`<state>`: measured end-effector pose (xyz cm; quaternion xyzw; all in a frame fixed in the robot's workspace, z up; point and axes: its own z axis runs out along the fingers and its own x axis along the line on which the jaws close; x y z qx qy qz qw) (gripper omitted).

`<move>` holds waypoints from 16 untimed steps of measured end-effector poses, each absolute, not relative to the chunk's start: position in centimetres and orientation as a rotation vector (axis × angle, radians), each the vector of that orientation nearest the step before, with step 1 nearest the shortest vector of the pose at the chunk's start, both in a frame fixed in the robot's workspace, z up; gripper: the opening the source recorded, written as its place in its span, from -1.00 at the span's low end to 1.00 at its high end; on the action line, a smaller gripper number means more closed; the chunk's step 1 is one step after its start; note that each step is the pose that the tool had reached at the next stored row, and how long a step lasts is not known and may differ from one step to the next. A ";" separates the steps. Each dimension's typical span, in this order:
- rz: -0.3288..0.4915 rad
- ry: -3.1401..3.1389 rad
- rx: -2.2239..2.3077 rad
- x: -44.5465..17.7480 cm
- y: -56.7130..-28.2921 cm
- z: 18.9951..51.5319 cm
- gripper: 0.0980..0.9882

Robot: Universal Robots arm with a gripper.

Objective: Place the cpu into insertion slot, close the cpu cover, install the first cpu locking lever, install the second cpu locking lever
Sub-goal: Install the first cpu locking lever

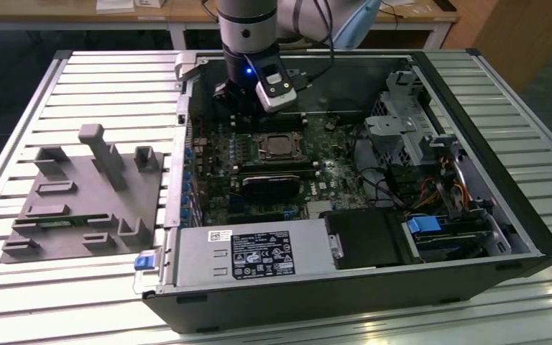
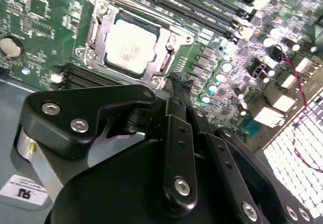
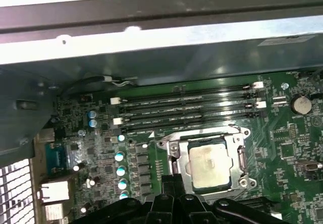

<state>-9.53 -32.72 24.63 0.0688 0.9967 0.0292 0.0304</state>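
Our hand [image 2: 176, 84], closed and empty, hangs just short of the cpu cover [image 2: 94, 32] lying over the seated cpu [image 2: 132, 45]; we'd push low and slowly

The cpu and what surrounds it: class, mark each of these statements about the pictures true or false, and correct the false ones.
1. The cpu lies in the insertion slot. True.
2. The hand grips the cpu. False: the hand is near the slot's edge, apart from the cpu.
3. The cpu cover stands upright. False: it lies flat around the cpu.
4. Long memory slots run alongside the insertion slot. True.
5. The grey fixture block sits inside the computer case. False: it lies outside it, on the slatted table, at the exterior view's left.
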 end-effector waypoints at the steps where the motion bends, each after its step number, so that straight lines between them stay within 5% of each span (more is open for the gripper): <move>1: 0.090 3.072 0.212 -9.7 -32.7 24.6 -0.99; 16: 0.125 3.074 0.213 -10.9 -32.7 24.6 -0.99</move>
